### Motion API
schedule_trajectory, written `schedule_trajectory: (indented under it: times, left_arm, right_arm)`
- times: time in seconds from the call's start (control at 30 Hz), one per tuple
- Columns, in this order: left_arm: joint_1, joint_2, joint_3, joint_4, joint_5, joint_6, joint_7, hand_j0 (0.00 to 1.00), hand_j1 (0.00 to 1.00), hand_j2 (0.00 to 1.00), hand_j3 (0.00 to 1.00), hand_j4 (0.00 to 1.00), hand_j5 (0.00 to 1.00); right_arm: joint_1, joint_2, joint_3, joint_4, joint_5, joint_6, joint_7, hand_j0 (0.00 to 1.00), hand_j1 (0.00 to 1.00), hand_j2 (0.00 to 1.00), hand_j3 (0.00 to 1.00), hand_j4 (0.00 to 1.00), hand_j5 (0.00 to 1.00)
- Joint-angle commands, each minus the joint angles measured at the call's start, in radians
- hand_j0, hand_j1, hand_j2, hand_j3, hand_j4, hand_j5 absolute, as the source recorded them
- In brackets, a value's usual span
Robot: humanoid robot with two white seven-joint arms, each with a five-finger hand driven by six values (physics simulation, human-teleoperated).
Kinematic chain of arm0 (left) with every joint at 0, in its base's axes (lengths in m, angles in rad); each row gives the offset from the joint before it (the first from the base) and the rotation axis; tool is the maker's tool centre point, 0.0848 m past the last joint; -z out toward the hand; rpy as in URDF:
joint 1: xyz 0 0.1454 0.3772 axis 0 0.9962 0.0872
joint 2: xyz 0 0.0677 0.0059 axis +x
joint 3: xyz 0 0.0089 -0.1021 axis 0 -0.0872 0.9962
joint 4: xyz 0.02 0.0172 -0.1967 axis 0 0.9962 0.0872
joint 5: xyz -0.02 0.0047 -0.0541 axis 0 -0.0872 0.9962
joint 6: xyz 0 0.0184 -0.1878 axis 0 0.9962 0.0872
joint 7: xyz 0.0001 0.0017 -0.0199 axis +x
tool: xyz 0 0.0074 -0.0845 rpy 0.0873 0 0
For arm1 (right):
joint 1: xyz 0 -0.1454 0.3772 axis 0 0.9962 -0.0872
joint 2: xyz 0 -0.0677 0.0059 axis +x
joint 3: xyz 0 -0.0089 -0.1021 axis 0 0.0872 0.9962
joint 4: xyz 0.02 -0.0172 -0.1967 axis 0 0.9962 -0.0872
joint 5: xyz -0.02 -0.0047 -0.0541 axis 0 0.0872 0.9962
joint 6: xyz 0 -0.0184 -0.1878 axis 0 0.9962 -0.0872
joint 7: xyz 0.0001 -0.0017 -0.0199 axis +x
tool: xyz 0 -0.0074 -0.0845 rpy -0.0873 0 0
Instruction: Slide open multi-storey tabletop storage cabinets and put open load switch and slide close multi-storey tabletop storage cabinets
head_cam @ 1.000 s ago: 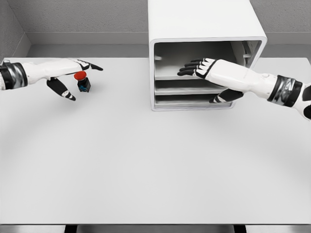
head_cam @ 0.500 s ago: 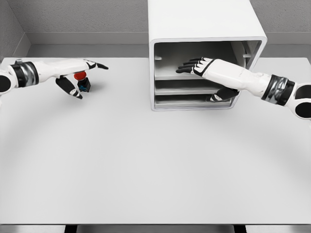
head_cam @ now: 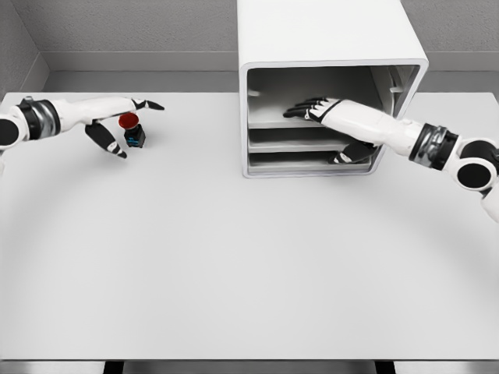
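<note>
The white multi-storey cabinet [head_cam: 331, 47] stands at the back of the table, right of centre, its front showing stacked drawers [head_cam: 292, 144]. My right hand [head_cam: 312, 109] reaches into the top opening, fingers flat on the top drawer, thumb down by the lower drawers. The load switch [head_cam: 132, 131], a small black box with a red button, sits on the table at the far left. My left hand [head_cam: 125, 125] hovers open over it, index finger stretched above and thumb to its left, not gripping it.
The grey table [head_cam: 234, 257] stretches wide in front of the cabinet and the switch. A grey wall runs behind the table's far edge.
The right hand has stayed in roughly the same place in the cabinet's top opening. The left hand shifted slightly around the switch, which has not moved.
</note>
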Motion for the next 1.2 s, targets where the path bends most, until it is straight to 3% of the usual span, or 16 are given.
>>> schedule_trajectory:
  times: [0.0, 0.23, 0.53, 0.9, 0.97, 1.17]
  left_arm:
    - [-0.002, -0.022, 0.002, 0.045, 0.006, 0.002, 0.0, 1.0, 1.0, 1.0, 1.0, 1.0, 1.0]
    - [-0.012, -0.047, 0.004, 0.105, 0.004, 0.002, 0.002, 1.0, 1.0, 1.0, 1.0, 1.0, 1.0]
    - [-0.034, -0.045, 0.013, 0.11, 0.006, 0.002, 0.0, 1.0, 1.0, 1.0, 1.0, 1.0, 1.0]
    - [-0.035, -0.059, 0.012, 0.11, -0.003, 0.002, 0.002, 0.99, 0.99, 0.99, 0.99, 0.99, 0.99]
    - [-0.037, -0.062, 0.013, 0.11, -0.01, 0.002, 0.002, 0.94, 0.94, 0.94, 0.94, 0.94, 0.94]
    - [-0.035, -0.06, 0.013, 0.11, -0.008, 0.002, 0.0, 0.92, 0.92, 0.92, 0.92, 0.92, 0.92]
  right_arm:
    - [0.0, 0.004, -0.001, 0.012, -0.005, 0.001, 0.001, 1.0, 1.0, 1.0, 1.0, 1.0, 1.0]
    - [0.015, -0.008, -0.001, -0.007, -0.002, 0.001, 0.001, 1.0, 1.0, 1.0, 1.0, 1.0, 1.0]
    - [0.044, -0.127, -0.004, -0.183, -0.004, 0.001, -0.001, 1.0, 1.0, 1.0, 1.0, 1.0, 1.0]
    - [0.153, -0.223, -0.091, -0.321, -0.004, 0.001, -0.001, 1.0, 1.0, 1.0, 1.0, 1.0, 1.0]
    - [0.178, -0.229, -0.108, -0.343, -0.004, 0.001, -0.001, 1.0, 1.0, 1.0, 1.0, 1.0, 1.0]
    - [0.252, -0.271, -0.165, -0.386, -0.004, 0.001, -0.001, 1.0, 1.0, 1.0, 1.0, 1.0, 1.0]
